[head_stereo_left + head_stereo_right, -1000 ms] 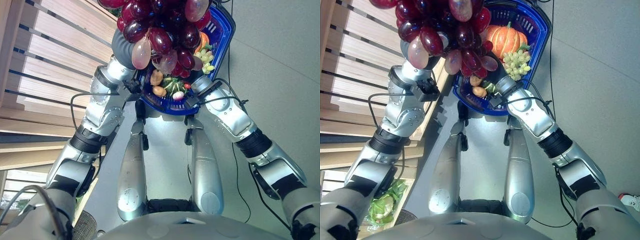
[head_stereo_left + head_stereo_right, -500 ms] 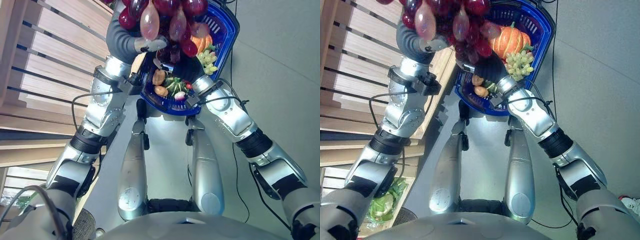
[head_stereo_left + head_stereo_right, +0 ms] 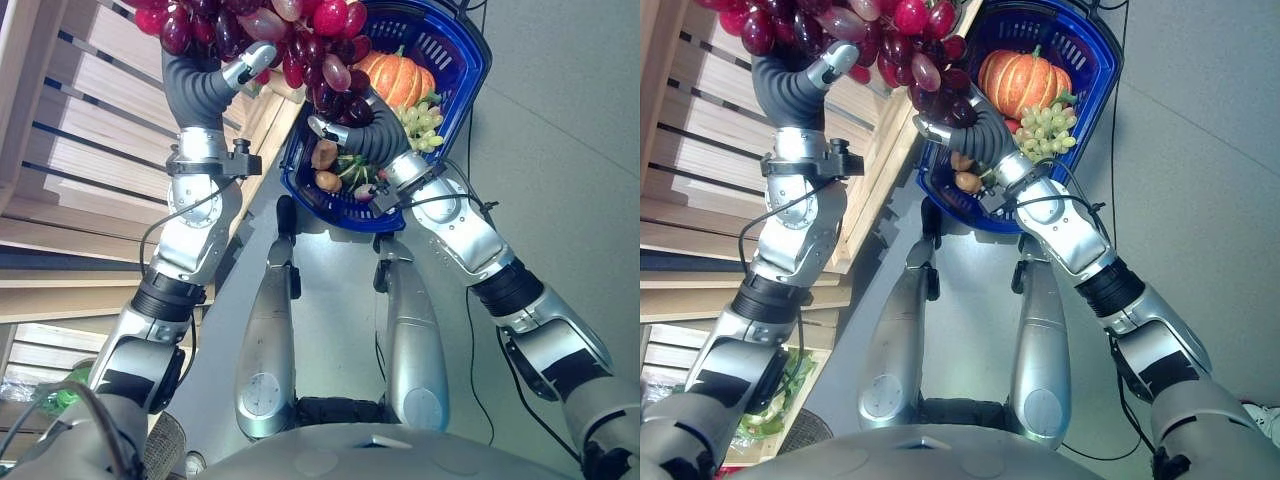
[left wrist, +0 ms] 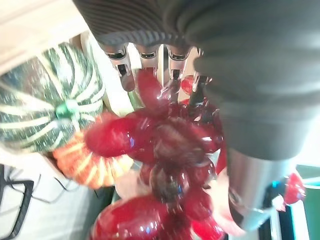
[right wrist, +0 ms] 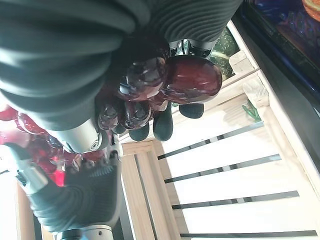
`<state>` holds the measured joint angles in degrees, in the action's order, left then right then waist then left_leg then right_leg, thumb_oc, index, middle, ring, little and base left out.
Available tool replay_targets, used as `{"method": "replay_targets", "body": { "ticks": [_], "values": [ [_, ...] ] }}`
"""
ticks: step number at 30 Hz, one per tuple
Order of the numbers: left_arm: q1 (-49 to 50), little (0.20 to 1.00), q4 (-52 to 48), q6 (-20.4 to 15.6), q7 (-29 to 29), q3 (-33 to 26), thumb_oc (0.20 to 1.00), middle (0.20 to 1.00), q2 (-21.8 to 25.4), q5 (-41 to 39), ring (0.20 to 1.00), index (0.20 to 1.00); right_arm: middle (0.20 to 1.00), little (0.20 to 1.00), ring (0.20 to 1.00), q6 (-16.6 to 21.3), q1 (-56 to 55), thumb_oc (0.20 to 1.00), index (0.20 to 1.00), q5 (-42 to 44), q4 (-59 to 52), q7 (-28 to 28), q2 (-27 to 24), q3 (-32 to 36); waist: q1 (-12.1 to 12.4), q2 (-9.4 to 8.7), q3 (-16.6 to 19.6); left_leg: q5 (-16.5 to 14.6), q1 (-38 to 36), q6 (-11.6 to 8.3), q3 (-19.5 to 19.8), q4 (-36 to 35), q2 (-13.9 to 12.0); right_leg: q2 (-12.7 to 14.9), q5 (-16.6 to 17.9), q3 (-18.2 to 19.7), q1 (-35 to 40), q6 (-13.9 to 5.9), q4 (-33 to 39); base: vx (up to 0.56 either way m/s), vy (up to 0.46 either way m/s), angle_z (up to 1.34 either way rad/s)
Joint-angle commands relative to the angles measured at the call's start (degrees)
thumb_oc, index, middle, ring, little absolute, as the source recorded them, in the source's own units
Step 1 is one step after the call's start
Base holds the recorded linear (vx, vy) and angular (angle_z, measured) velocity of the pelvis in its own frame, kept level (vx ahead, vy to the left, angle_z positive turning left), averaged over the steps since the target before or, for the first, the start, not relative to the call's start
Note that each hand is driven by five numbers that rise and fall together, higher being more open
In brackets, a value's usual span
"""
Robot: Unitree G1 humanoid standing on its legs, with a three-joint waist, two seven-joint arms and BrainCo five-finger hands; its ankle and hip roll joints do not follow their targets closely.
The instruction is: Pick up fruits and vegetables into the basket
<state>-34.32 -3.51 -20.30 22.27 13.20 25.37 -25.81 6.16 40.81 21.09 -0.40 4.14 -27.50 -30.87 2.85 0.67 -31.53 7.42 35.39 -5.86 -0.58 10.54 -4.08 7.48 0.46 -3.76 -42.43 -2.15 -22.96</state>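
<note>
Above the blue basket (image 3: pixel 462 95), at the top of the head views, a bunch of red grapes (image 3: pixel 250 20) is held up by the right hand. The left hand (image 3: pixel 248 66) is seen under the bunch on its shelf side; in the left wrist view its fingers (image 4: pixel 120 62) are spread open behind the grapes, so it is judged to be letting go of the bunch. The right hand (image 3: pixel 950 125) is at the bunch's lower end, nearest the basket; in its own wrist view dark fingertips (image 5: pixel 162 127) are wrapped round several grapes, so it is gripping.

Step in hand, as judged: the carry of the grapes from the wooden shelf (image 3: pixel 90 110) toward the basket. The bunch overlaps the basket's near rim in the head views but is not yet inside. The next move calls for shifting the bunch further over the free part of the basket, lowering it, then releasing the right hand; dangling grapes could catch on the rim.

Basket contents: an orange pumpkin (image 3: pixel 1018 80), green grapes (image 3: pixel 1045 128) just beside it, two small brownish items (image 3: pixel 325 168) and some green and red bits (image 3: pixel 360 175), too small to name. A green striped squash (image 4: pixel 50 100) is seen in the left wrist view; it sits on the wooden shelf.
</note>
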Motion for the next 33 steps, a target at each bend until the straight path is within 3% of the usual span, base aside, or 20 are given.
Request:
{"method": "replay_targets", "body": {
  "ticks": [1, 12, 28, 33],
  "values": [
    [-1.67, 1.000, 0.12, -1.78, 2.06, -3.75, 1.000, 1.000, -1.22, 0.10, 1.000, 1.000, 0.200, 0.200, 0.200, 4.84, 1.11, 0.200, 0.200, -0.62, -6.73, 0.82, 3.34, 3.10, -1.22, 0.91, 1.73, -5.65, 0.26, 3.85, -0.87, 2.85, 6.41, -2.60, -4.04, -7.47, 6.86, 0.18, 3.97, 0.00, 0.000, 0.00],
    [-1.68, 1.000, 9.06, -1.34, 4.06, -5.20, 1.000, 1.000, -1.48, -1.92, 1.000, 1.000, 0.200, 0.200, 0.200, 6.30, 1.03, 0.200, 0.200, -0.32, -5.78, 1.63, 3.16, 4.09, -1.83, 1.23, 1.73, -5.69, 0.40, 3.64, -1.67, 3.50, 6.03, -2.66, -4.36, -7.07, 6.45, 0.21, 3.15, 0.00, 0.000, 0.00],
    [-2.02, 1.000, 14.53, -0.21, 3.70, -5.28, 1.000, 1.000, -1.57, -2.34, 1.000, 1.000, 0.200, 0.200, 0.200, 7.72, 1.44, 0.200, 0.200, -1.23, -5.79, 2.67, 2.92, 5.05, -2.33, 1.65, 1.73, -5.64, 0.19, 3.54, -2.22, 3.36, 5.73, -2.62, -4.41, -6.69, 6.24, 0.09, 2.99, 0.00, 0.000, 0.00],
    [-2.48, 1.000, 17.04, -1.61, 3.95, -5.49, 1.000, 1.000, -1.49, -1.28, 1.000, 1.000, 0.200, 0.200, 0.200, 7.26, 1.15, 0.200, 0.200, -1.50, -4.34, 4.68, 2.73, 5.56, -2.68, 1.62, 1.73, -5.76, 0.05, 3.47, -2.40, 3.49, 5.63, -2.65, -4.49, -6.40, 6.21, 0.10, 2.84, 0.00, 0.000, 0.00]
  ]
}}
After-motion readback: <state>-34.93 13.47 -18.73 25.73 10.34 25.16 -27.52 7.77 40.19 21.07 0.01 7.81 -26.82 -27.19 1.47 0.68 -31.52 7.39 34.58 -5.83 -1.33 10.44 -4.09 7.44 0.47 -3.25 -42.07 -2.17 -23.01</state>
